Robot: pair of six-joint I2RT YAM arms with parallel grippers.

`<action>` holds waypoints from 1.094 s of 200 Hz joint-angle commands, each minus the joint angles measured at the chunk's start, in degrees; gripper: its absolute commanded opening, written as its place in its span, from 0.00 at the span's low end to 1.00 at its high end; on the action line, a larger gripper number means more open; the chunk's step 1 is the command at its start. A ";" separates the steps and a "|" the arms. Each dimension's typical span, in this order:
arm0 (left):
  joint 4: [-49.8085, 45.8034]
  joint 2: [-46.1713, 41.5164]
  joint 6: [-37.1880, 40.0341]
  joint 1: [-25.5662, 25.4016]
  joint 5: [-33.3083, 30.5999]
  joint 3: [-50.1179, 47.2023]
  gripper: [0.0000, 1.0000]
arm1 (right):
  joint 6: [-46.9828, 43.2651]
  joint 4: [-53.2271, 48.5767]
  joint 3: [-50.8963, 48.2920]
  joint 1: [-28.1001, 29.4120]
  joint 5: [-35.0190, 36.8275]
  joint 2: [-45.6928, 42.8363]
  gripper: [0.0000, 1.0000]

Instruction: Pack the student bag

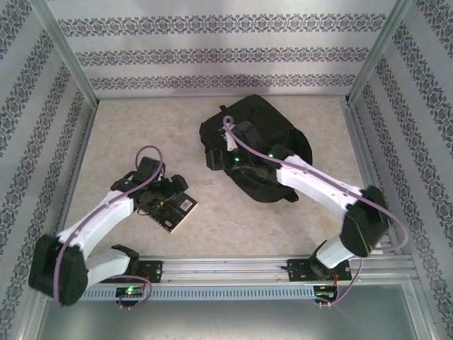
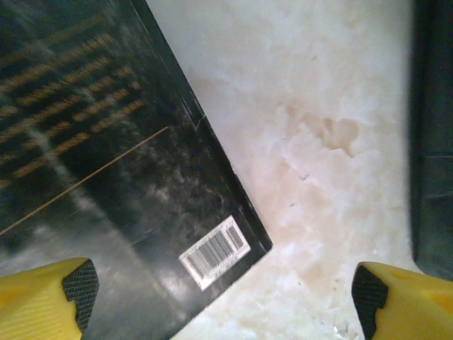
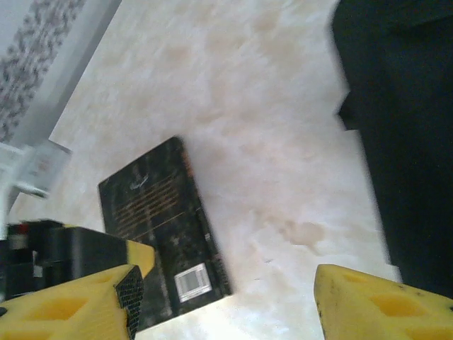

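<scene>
Top external view has the student bag (image 1: 258,113) slumped on the far right part of the worktop (image 1: 141,127), with the right arm reaching over its near-left side. A black book (image 1: 177,207) lies flat, well apart from the bag, under the left arm.

In the left wrist view the left jaws stand wide with nothing gripped. One pad (image 2: 79,283) hangs over the book's (image 2: 106,142) barcode corner and the other pad (image 2: 369,287) over bare worktop. That offset is the first risk. Closing from here would likely catch only the corner, so the book could pivot, slide away or droop once lifted. Its cover looks glossy and it lies flush on the surface, so the pads have little edge to get under and may scrape the worktop instead.

The right jaws are partly spread and empty in the right wrist view, with the bag's (image 3: 403,106) dark fabric just beside one fingertip (image 3: 333,283) and the book (image 3: 159,212) farther off. Whether the bag's mouth is unzipped or held apart I cannot tell. If the soft fabric sags shut, a book brought over would probably snag on the rim or push the whole bag along. A carry across also runs toward the right arm, so the two arms could clash above the bag.
</scene>
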 commanded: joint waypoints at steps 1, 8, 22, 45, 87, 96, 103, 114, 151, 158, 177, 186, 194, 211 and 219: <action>-11.46 -5.23 0.13 2.04 -6.23 1.08 0.96 | -2.13 -1.20 5.54 1.02 -9.64 7.37 0.63; -12.90 -5.93 -0.18 3.30 -7.23 0.66 0.97 | -1.90 -0.84 6.79 1.28 -11.22 9.53 0.61; -13.24 -5.92 -0.75 6.80 -6.31 -1.19 0.97 | -2.01 -2.23 10.93 1.81 -13.46 14.81 0.57; -8.82 -4.95 -3.00 11.69 -1.95 -6.58 0.94 | -3.10 -6.65 18.89 3.20 -17.08 23.66 0.54; 3.44 -4.76 -6.30 14.26 0.62 -14.42 0.85 | -3.45 -10.29 28.25 5.12 -18.23 36.36 0.54; 6.37 -4.12 -6.79 14.30 1.58 -15.53 0.82 | -3.28 -10.70 29.68 5.11 -18.51 38.32 0.54; 7.88 -3.62 -7.10 14.31 1.96 -16.00 0.80 | -3.27 -10.64 30.57 5.18 -19.14 39.67 0.54; 10.06 -2.80 -6.93 14.30 2.57 -16.69 0.77 | -3.07 -10.77 31.88 5.22 -19.71 41.44 0.54; 14.92 -0.47 -6.51 14.30 4.24 -18.79 0.71 | -3.94 -12.96 36.65 6.47 -24.86 47.06 0.54; 16.25 -0.03 -6.64 14.35 4.94 -19.36 0.70 | -4.19 -13.57 37.29 6.84 -25.00 47.95 0.54; 19.27 1.40 -6.88 14.30 6.36 -20.41 0.64 | -4.31 -13.87 37.99 7.52 -27.20 49.51 0.54; 20.23 2.36 -6.71 14.31 7.02 -20.54 0.62 | -4.38 -14.59 38.78 7.85 -29.95 50.28 0.54; 20.89 3.15 -6.46 14.31 7.59 -20.54 0.60 | -4.92 -15.47 39.58 8.21 -32.32 50.68 0.53; 22.23 4.59 -6.27 14.31 8.79 -20.63 0.57 | -5.57 -15.27 38.94 8.83 -37.65 49.82 0.53; 22.80 4.99 -6.12 14.31 9.17 -20.72 0.55 | -4.90 -14.20 37.92 8.83 -40.46 49.16 0.54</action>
